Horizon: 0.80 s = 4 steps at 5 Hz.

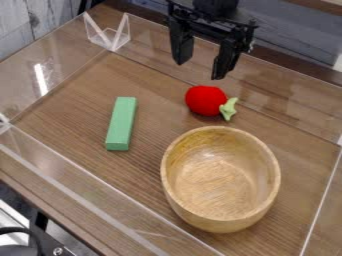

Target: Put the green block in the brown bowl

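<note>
Arm above tool (202,62) cut off at top edge; table (80,95) corners cropped.

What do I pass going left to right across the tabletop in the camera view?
green block → red toy fruit, with the open gripper hanging above it. The brown bowl spans the fruit's columns nearer the camera, so I leave it out of the order.

My gripper (201,62) matt black, green block (122,123) plain matt, brown bowl (222,178) grained wood, tabletop (80,95) wood-grain laminate, walls (40,70) clear glossy plastic.
</note>
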Each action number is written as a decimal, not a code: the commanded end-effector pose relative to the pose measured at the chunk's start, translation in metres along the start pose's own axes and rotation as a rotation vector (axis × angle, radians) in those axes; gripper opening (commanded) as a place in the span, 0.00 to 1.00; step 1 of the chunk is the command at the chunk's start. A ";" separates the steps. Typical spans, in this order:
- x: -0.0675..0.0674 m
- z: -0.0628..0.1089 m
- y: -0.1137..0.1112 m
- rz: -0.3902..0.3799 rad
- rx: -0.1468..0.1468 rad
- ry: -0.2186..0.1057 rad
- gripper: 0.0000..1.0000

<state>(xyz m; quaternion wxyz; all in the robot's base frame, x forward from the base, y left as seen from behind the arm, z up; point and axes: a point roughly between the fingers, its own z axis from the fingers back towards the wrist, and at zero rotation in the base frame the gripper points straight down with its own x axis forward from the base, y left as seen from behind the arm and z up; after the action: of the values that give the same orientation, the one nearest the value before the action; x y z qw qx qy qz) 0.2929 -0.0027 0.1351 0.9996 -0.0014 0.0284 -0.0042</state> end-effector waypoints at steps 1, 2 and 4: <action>-0.004 -0.014 0.002 0.018 0.000 0.036 1.00; -0.021 -0.022 0.027 0.122 0.006 0.028 1.00; -0.050 -0.028 0.082 0.298 -0.007 -0.049 1.00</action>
<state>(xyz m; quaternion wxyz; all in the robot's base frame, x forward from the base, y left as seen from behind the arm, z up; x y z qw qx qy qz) 0.2400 0.0784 0.0982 0.9889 -0.0061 0.0270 0.1458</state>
